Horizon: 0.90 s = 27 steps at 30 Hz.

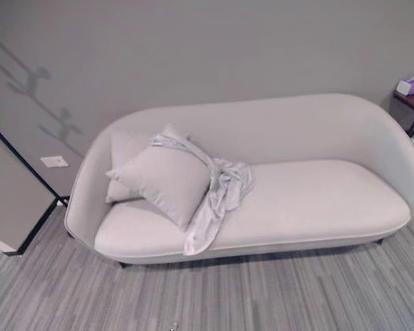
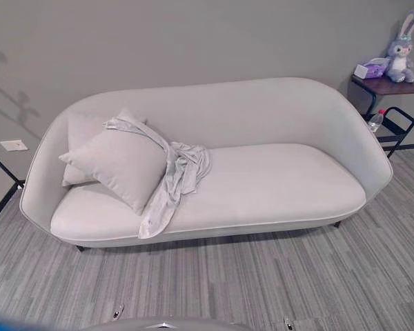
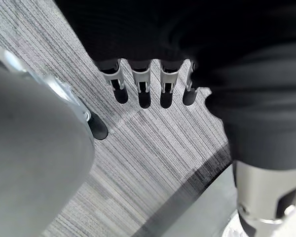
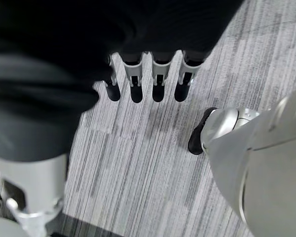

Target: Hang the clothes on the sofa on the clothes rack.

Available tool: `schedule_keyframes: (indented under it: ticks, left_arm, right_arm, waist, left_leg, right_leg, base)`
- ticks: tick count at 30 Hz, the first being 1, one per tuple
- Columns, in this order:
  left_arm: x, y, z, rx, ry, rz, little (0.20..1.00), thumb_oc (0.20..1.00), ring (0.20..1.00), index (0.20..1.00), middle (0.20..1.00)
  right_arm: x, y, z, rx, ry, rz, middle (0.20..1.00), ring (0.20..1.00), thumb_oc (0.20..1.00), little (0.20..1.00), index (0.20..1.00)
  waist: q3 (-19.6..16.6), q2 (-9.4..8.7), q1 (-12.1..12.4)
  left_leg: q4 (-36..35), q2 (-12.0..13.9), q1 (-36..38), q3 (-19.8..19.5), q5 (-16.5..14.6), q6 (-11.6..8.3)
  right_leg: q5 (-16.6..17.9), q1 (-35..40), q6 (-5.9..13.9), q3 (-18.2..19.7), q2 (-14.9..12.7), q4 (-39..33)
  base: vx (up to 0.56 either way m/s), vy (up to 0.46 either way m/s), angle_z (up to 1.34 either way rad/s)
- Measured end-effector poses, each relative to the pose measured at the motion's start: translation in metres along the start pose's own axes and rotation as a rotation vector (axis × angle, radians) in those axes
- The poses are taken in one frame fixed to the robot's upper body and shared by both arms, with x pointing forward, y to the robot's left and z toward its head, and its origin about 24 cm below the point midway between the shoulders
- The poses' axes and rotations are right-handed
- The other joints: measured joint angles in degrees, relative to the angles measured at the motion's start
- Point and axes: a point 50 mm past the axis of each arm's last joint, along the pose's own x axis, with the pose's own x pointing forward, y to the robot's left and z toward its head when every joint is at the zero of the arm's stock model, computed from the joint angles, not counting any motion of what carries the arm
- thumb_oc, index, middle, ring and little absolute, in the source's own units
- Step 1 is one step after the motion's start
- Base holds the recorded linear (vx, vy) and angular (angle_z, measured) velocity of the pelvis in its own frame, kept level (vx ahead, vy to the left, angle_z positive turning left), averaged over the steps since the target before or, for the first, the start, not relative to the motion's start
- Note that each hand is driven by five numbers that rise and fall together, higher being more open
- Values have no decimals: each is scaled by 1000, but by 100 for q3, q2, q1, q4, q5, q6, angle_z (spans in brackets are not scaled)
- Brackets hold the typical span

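A pale grey garment (image 2: 176,172) lies crumpled on the light sofa (image 2: 276,186). It drapes from the top corner of a square cushion (image 2: 121,165) down its right side and hangs past the seat's front edge. The sofa stands against a grey wall a few steps ahead of me. My left hand (image 3: 140,84) hangs over the striped floor, its fingers straight and nothing in them. My right hand (image 4: 158,79) also hangs over the floor with straight, empty fingers. Both hands are far from the garment.
A second cushion (image 2: 79,134) leans behind the first. To the sofa's right a dark side table (image 2: 393,86) carries a plush rabbit (image 2: 400,52) and a tissue box (image 2: 369,69), with a bottle (image 2: 376,121) below. A dark-edged grey panel (image 1: 14,200) stands at the left.
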Motion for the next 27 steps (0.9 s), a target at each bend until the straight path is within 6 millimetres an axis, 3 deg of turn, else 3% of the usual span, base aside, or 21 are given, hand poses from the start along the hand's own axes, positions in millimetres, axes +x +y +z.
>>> schedule_keyframes:
  ticks: [13, 27]
  left_arm:
    - [0, -3, -1, 40, 0, -39, 1000, 1000, 1000, 1000, 1000]
    - [0, -2, -2, 69, 6, -48, 1000, 1000, 1000, 1000, 1000]
  right_arm:
    - [1, -8, -6, -179, 16, 32, 1000, 1000, 1000, 1000, 1000]
    - [0, -4, -7, -153, 34, 97, 1000, 1000, 1000, 1000, 1000]
  waist:
    - [-78, 36, 0]
    - [-76, 43, -2]
  left_leg:
    - [-2, 2, -8, -36, 0, 0]
    - [-9, 10, -34, -45, -1, -1]
  right_leg:
    - [17, 21, -13, -33, -1, -37]
    - [7, -8, -13, -40, 6, -38]
  base:
    - [0, 0, 0]
    - [0, 0, 0]
